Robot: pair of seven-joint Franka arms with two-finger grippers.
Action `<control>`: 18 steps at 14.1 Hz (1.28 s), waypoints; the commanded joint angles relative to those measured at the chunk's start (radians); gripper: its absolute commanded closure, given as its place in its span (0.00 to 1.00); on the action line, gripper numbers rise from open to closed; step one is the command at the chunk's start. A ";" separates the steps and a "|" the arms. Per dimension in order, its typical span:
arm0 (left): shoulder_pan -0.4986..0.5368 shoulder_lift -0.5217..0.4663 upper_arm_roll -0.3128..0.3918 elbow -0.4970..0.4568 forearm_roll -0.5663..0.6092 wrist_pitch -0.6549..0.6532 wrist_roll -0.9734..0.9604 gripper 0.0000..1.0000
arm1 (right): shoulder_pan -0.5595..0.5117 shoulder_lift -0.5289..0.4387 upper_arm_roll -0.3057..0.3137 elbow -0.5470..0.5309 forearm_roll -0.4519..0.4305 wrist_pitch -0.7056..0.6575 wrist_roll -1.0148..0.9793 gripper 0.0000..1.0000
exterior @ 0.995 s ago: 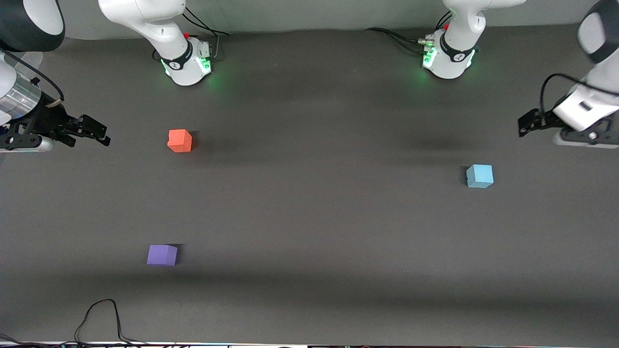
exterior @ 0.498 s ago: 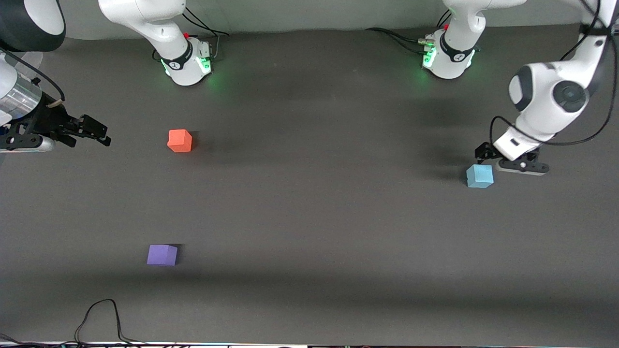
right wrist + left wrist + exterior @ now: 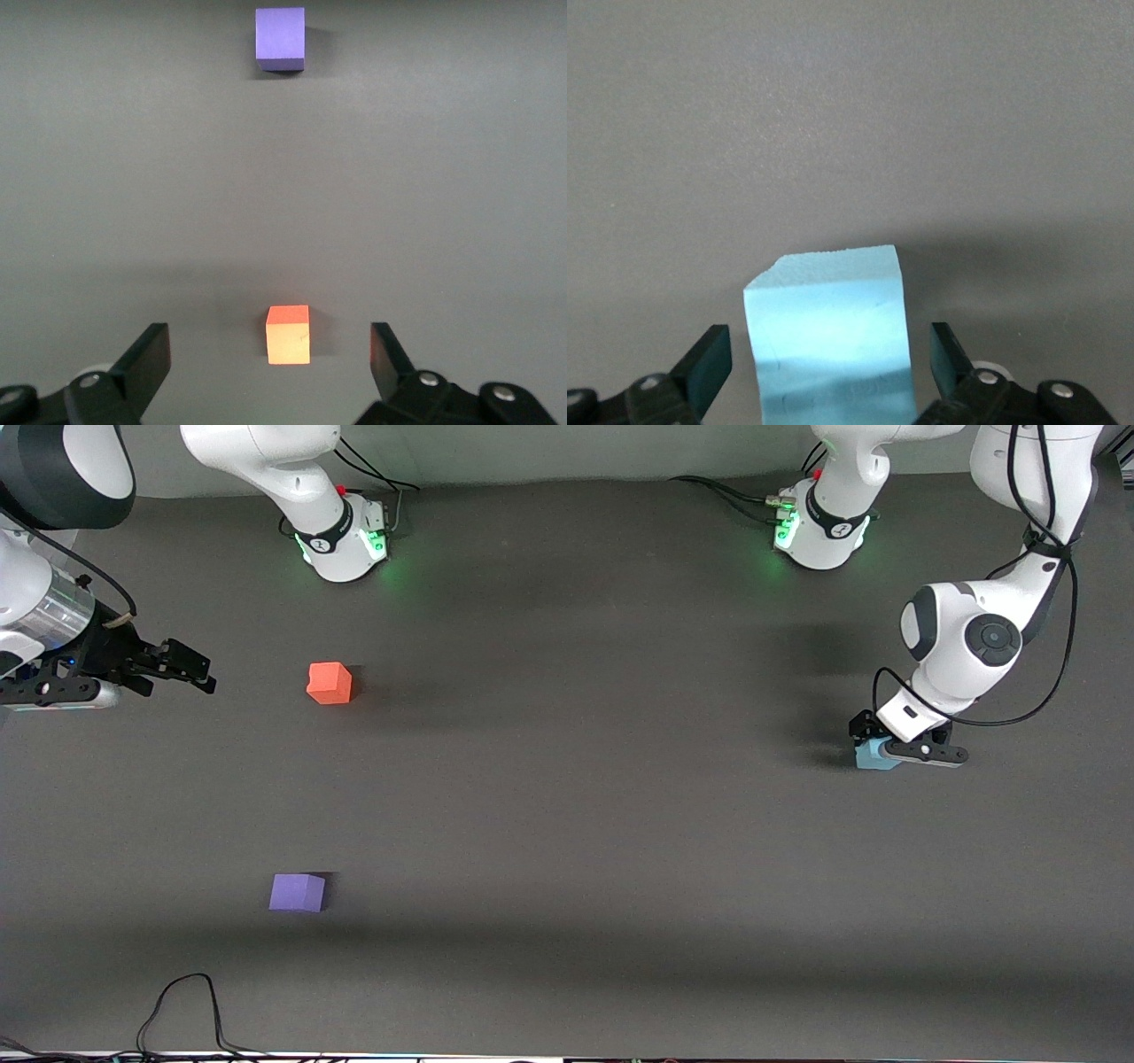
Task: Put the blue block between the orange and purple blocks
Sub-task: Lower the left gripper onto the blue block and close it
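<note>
The light blue block (image 3: 866, 758) sits on the dark table toward the left arm's end. My left gripper (image 3: 874, 746) is down over it and open, its fingers (image 3: 709, 359) straddling the blue block (image 3: 828, 341) with a gap on each side. The orange block (image 3: 330, 683) lies toward the right arm's end. The purple block (image 3: 297, 892) lies nearer to the front camera than the orange one. My right gripper (image 3: 197, 672) is open and empty, held in the air beside the orange block at the right arm's end. Its wrist view shows the orange block (image 3: 288, 335) and the purple block (image 3: 280, 39).
The two arm bases (image 3: 341, 540) (image 3: 819, 531) stand along the table's back edge. A black cable (image 3: 186, 1001) loops on the table at the front edge, near the purple block.
My left arm has swung in from the left arm's end of the table and come down, so its fingers now straddle the blue block. My right gripper has shifted slightly toward the orange block.
</note>
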 commanded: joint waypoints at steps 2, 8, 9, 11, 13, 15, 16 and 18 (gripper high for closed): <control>-0.003 0.002 0.003 0.022 -0.004 -0.007 0.010 0.29 | 0.007 -0.017 -0.003 -0.014 0.003 0.003 -0.020 0.00; -0.014 0.000 0.002 0.057 -0.004 -0.078 -0.010 0.77 | 0.024 0.006 -0.003 -0.014 0.004 0.028 -0.008 0.00; -0.014 -0.007 0.002 0.064 -0.004 -0.084 -0.013 0.77 | 0.024 0.006 -0.003 -0.014 0.004 0.028 -0.008 0.00; -0.014 -0.056 -0.003 0.120 -0.004 -0.232 -0.013 0.77 | 0.024 0.008 -0.003 -0.017 0.004 0.028 -0.008 0.00; -0.020 -0.098 -0.020 0.221 -0.006 -0.471 -0.042 0.77 | 0.025 0.003 -0.003 -0.029 0.004 0.028 -0.009 0.00; -0.028 -0.128 -0.067 0.315 -0.007 -0.631 -0.096 0.77 | 0.027 -0.001 -0.003 -0.032 0.003 0.029 -0.009 0.00; -0.036 -0.138 -0.096 0.353 -0.016 -0.691 -0.154 0.77 | 0.029 -0.003 -0.003 -0.032 0.003 0.028 -0.009 0.00; -0.060 -0.147 -0.185 0.418 -0.050 -0.759 -0.304 0.77 | 0.029 -0.004 -0.003 -0.035 0.003 0.037 -0.009 0.00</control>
